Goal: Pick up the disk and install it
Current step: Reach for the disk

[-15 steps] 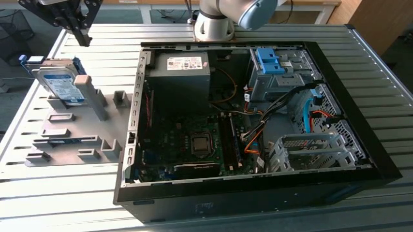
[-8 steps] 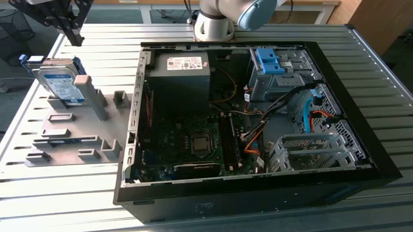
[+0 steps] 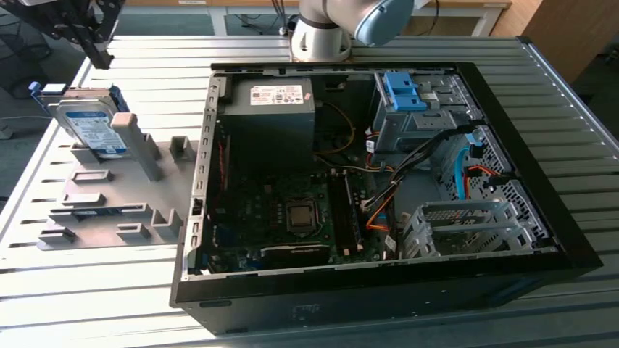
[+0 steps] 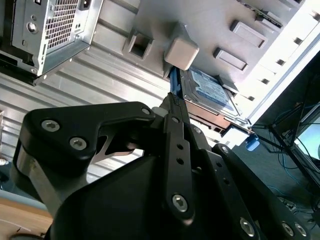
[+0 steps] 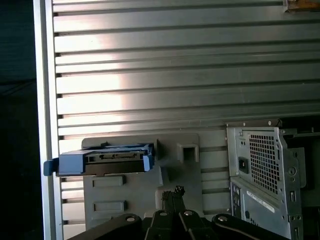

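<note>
The disk [image 3: 89,125], a silver drive with a blue-and-white label in a blue carrier, leans upright against a post of the grey fixture [image 3: 106,196] at the exterior view's left. My gripper [image 3: 97,56] hangs above it and slightly behind, apart from it, with its black fingers drawn together to a point and nothing between them. In the first wrist view the disk [image 5: 105,161] shows edge-on beyond the fingertips of the gripper [image 5: 172,192]. In the second wrist view the disk [image 4: 207,91] lies just past the gripper [image 4: 172,101].
An open computer case [image 3: 541,181] takes up the middle and right of the slatted metal table [image 3: 145,65]. Inside are a dark-grey power supply [image 3: 271,116], a drive cage with a blue carrier [image 3: 401,90], and a lower metal cage [image 3: 464,225]. The arm's base [image 3: 324,32] stands behind.
</note>
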Tool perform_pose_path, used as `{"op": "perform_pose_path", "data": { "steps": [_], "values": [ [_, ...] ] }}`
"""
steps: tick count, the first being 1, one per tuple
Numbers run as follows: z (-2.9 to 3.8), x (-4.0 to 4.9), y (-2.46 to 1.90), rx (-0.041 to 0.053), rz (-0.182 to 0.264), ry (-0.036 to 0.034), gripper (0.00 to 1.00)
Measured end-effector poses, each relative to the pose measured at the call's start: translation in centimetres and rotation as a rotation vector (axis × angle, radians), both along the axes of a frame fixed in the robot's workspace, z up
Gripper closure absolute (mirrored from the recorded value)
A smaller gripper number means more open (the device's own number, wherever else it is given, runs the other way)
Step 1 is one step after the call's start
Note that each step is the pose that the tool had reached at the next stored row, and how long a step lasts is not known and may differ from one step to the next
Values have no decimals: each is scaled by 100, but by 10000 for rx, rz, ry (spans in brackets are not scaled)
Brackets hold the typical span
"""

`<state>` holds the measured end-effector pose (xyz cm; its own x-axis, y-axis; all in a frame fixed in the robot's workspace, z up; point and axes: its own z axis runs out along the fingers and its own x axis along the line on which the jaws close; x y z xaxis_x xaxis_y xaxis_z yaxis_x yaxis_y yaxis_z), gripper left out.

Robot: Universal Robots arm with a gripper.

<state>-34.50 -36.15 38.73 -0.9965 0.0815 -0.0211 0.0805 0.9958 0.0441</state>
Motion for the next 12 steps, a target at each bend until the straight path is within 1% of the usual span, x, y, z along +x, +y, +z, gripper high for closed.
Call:
{"op": "perform_pose_path", "data": {
  "steps": [7,9,12],
  "values": [
    [-1,-137,10,1,1,-1,89],
    [0,-159,10,0,0,0,89],
    [-1,-164,10,1,1,-2,89]
  ]
}}
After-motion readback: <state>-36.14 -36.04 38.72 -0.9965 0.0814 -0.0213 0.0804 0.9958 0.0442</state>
